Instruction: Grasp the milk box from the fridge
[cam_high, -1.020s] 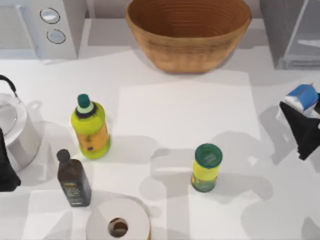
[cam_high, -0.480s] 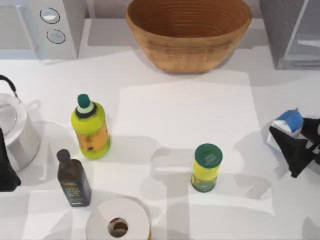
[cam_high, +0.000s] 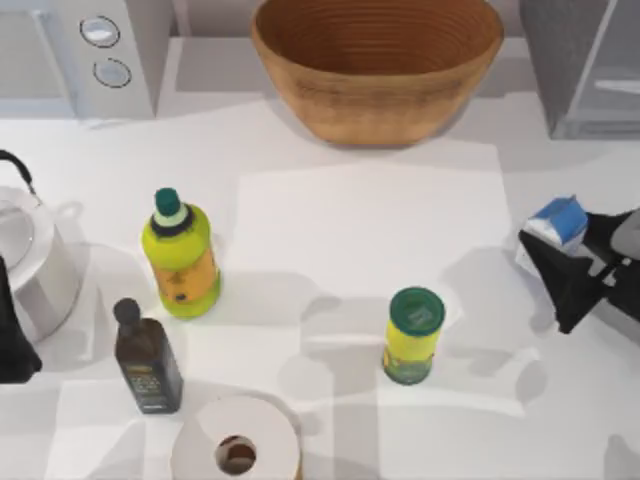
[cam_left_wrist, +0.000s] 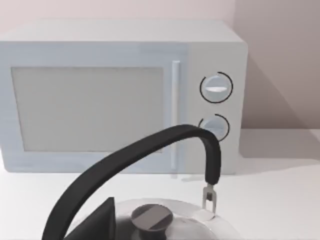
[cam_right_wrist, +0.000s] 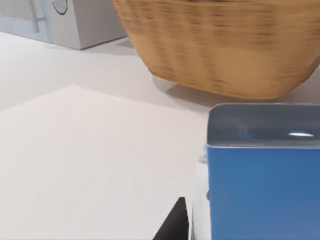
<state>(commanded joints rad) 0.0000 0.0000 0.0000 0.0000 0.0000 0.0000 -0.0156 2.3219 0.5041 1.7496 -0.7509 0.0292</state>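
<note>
At the right edge of the white table, the right gripper of the AgileX pair is clamped on the milk box, the small whitish carton with the bright blue top. The carton sits at the gripper's tip, on the side toward the table's middle, with the dark fingers against it and the arm running off the right border. It is out in the open in front of the fridge, the grey appliance in the far right corner, and well apart from it. In the right wrist view the carton's blue top looms close, with the woven basket beyond. The green-lidded yellow can stands nearer the middle, to the carton's left. The left gripper is parked at the left edge beside the metal kettle, whose black handle arches before the light-grey microwave; whether its fingers are apart cannot be told.
</note>
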